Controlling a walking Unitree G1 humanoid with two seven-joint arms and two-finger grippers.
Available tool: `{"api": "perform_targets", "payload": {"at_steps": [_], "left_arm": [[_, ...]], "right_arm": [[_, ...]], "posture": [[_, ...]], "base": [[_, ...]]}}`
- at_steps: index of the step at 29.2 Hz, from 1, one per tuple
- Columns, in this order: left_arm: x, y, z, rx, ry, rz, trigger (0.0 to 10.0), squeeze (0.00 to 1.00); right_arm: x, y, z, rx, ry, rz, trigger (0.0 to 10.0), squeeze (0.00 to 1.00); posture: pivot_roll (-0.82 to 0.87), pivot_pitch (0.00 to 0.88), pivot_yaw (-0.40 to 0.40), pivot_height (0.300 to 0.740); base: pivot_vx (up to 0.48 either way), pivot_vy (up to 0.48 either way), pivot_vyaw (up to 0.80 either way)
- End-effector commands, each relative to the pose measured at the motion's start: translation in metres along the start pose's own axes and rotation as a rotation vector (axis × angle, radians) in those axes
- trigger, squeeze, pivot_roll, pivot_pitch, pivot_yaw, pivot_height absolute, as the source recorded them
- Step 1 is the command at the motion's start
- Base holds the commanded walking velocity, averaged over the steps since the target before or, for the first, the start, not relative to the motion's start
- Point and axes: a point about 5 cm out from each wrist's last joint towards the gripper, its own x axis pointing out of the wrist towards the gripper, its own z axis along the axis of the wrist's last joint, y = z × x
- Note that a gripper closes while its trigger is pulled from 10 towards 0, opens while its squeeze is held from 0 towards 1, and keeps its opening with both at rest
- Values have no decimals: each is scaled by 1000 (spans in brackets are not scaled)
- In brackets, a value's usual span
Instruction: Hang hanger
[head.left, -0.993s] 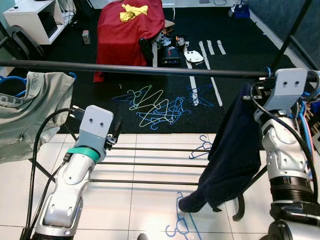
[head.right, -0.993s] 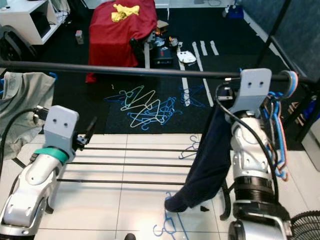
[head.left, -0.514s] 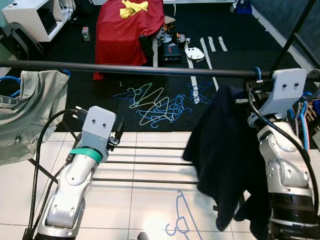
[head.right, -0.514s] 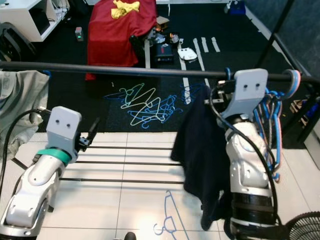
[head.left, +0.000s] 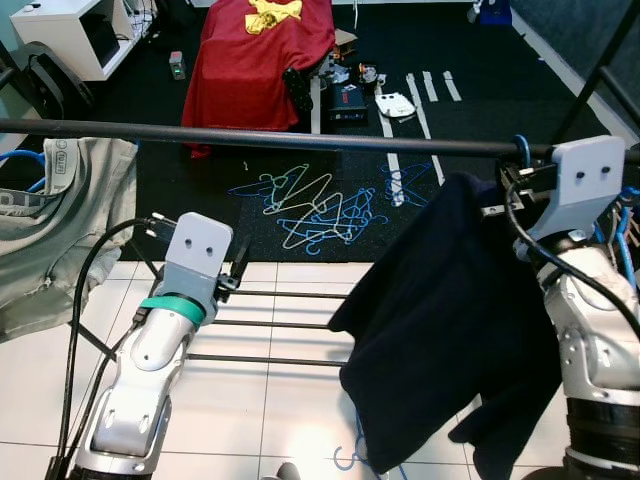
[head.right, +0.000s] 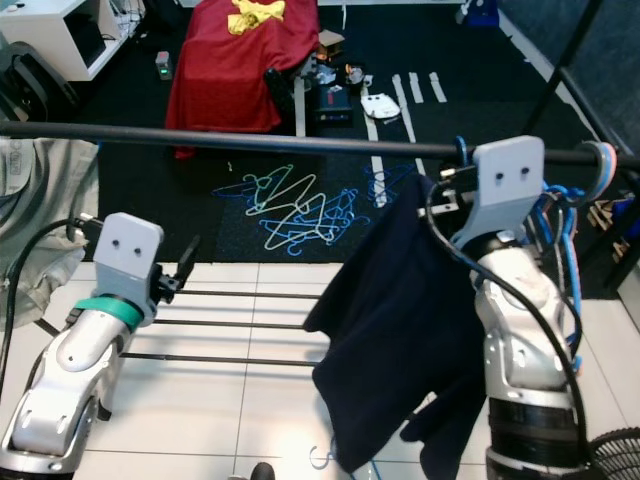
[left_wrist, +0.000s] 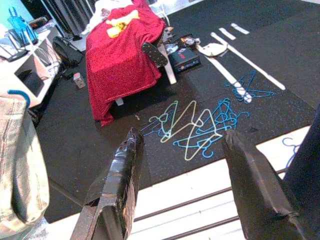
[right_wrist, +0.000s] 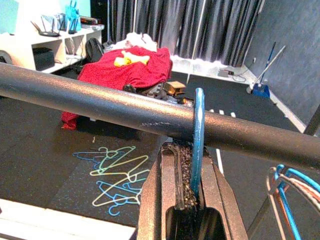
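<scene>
blue hanger (right_wrist: 198, 135) hooks over the black rail (right_wrist: 100, 102), its neck pinched in the right gripper (right_wrist: 192, 192), a dark garment (head.left: 450, 320) draped below. left gripper (left_wrist: 182, 185) hovers lower, fingers spread, holding nothing.

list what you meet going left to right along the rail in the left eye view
grey shirt → left gripper below the rail → dark garment → blue hanger hook → right gripper
</scene>
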Motion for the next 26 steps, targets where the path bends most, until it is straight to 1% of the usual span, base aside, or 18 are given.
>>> {"api": "perform_targets", "payload": {"at_steps": [1, 2, 3, 4, 6, 7, 10, 11, 14, 15, 16, 18, 19, 21, 22, 23, 24, 26], "left_arm": [[0, -2, -6, -1, 31, -11, 10000, 0], [0, -3, -6, -2, 30, -14, 10000, 0], [0, -3, -6, -2, 30, -14, 10000, 0], [1, -4, -6, -3, 28, -16, 10000, 0], [1, -4, -6, -3, 28, -16, 10000, 0], [1, -4, -5, -3, 27, -17, 10000, 0], [1, -4, -5, -3, 27, -17, 10000, 0], [1, -2, -5, 0, 28, -14, 10000, 0], [1, -2, -5, 0, 28, -14, 10000, 0], [1, -2, -5, 1, 28, -13, 10000, 0], [1, -2, -5, 2, 28, -12, 10000, 0], [1, -2, -5, 2, 28, -12, 10000, 0], [1, -2, -5, 2, 28, -11, 10000, 0], [1, -2, -5, 2, 28, -11, 10000, 0], [1, -2, -5, 2, 28, -10, 10000, 0], [1, -2, -5, 2, 28, -10, 10000, 0], [0, -1, -5, 1, 28, -9, 10000, 0], [0, -2, -5, 1, 28, -8, 10000, 0]], "right_arm": [[-4, 3, 16, -3, -87, 12, 10000, 0], [-7, 3, -5, 53, -10, -21, 10000, 0], [-7, 3, -5, 53, -10, -21, 10000, 0], [-10, 3, -20, 92, 47, -46, 10000, 0], [-10, 3, -20, 92, 47, -46, 10000, 0], [-10, -1, -31, 99, 82, -88, 10000, 0], [-10, -1, -31, 99, 82, -88, 10000, 0], [-1, -9, -53, 118, 177, -132, 10000, 325], [-1, -9, -53, 118, 177, -132, 10000, 325], [2, -11, -59, 120, 212, -138, 10000, 325], [6, -12, -62, 116, 242, -110, 10000, 380], [8, -13, -63, 110, 255, -89, 10000, 380], [10, -14, -63, 100, 264, -80, 10000, 459], [10, -14, -63, 100, 264, -80, 10000, 459], [11, -15, -63, 93, 269, -76, 10000, 867], [11, -15, -63, 93, 269, -76, 10000, 867], [11, -16, -61, 86, 266, -65, 10000, 1000], [12, -16, -59, 85, 264, -56, 10000, 1000]], "posture": [[-24, 88, 135, 740], [-21, 88, 139, 740], [-21, 88, 139, 740], [-20, 88, 139, 740], [-20, 88, 139, 740], [-18, 87, 139, 740], [-18, 87, 139, 740], [-11, 86, 142, 740], [-11, 86, 142, 740], [-11, 86, 142, 740], [-9, 84, 137, 740], [-9, 84, 137, 740], [-7, 85, 135, 740], [-7, 85, 135, 740], [-7, 85, 135, 740], [-7, 85, 135, 740], [-8, 85, 134, 740], [-9, 85, 134, 740]], "base": [[0, 0, 0], [0, 0, 0], [0, 0, 0], [0, 0, 0], [0, 0, 0], [0, 0, 0], [0, 0, 0], [0, 0, 0], [0, 0, 0], [0, 0, 0], [0, 0, 0], [0, 0, 0], [0, 0, 0], [0, 0, 0], [0, 0, 0], [0, 0, 0], [0, 0, 0], [0, 0, 0]]}}
